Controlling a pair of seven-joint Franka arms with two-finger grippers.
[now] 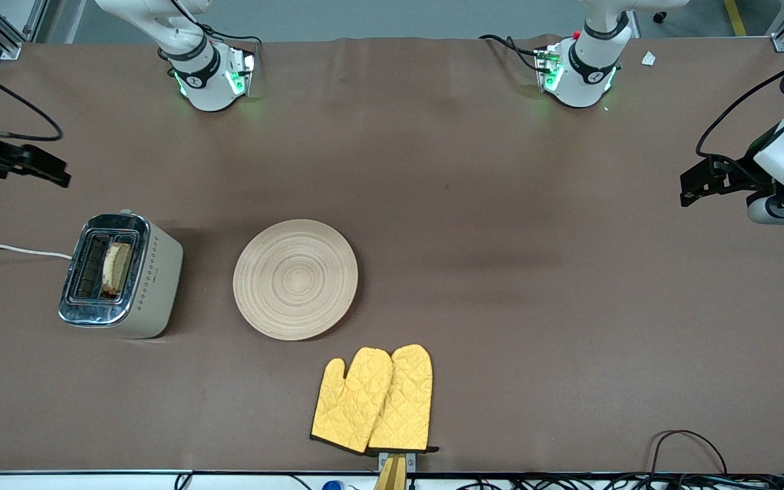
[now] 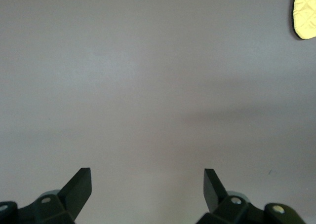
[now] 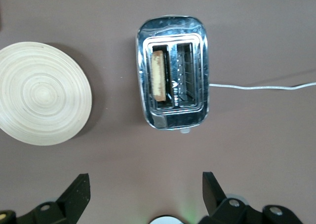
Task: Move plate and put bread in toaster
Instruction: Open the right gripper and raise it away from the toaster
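Hovering over table [image 1: 501,204] at its own end, right gripper [image 3: 145,192] is being held wide open, nothing gripped; toaster [image 3: 173,68] and plate [image 3: 42,93] are being seen below it. Left gripper [image 2: 147,187], likewise fully spread and empty, is waiting over bare table at left arm's end. Bread [image 1: 117,267] is sitting upright in toaster slot nearer plate; plate is lying beside toaster, mitts [image 1: 373,400] nearer camera. Both steps are judged done; next move is calling only for arms being kept clear.
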